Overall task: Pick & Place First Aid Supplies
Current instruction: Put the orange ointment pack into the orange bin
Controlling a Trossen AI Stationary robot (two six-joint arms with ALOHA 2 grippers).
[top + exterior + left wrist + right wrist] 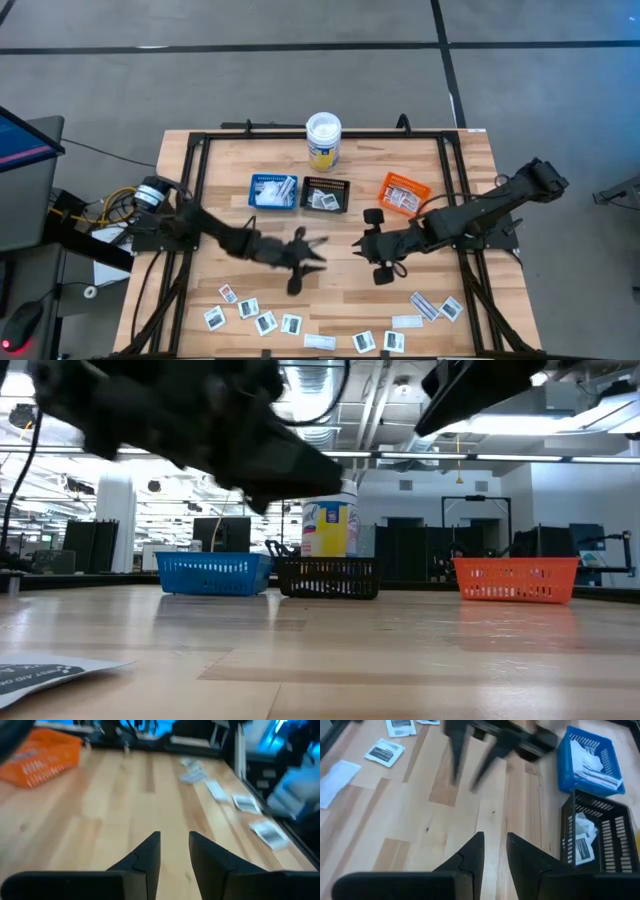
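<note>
The first aid supplies are small flat paper packets (266,322) lying in a loose row along the table's near edge, from near left to near right (425,303). More packets lie inside the blue tray (585,762), the black tray (580,840) and the orange tray (404,193). My left gripper (175,836) hovers over bare wood at mid-table, pointing toward the table's right side, open by a narrow gap with nothing in it. My right gripper (495,836) faces it from the right, slanting down, open by a narrow gap and empty. The two grippers stand close together (340,248).
A white-lidded, yellow-labelled tub (323,140) stands at the far edge behind the three trays. The left gripper (467,780) shows just ahead of my right one. Black frame rails (190,200) run along the table's sides. Bare wood lies between the trays and the packet row.
</note>
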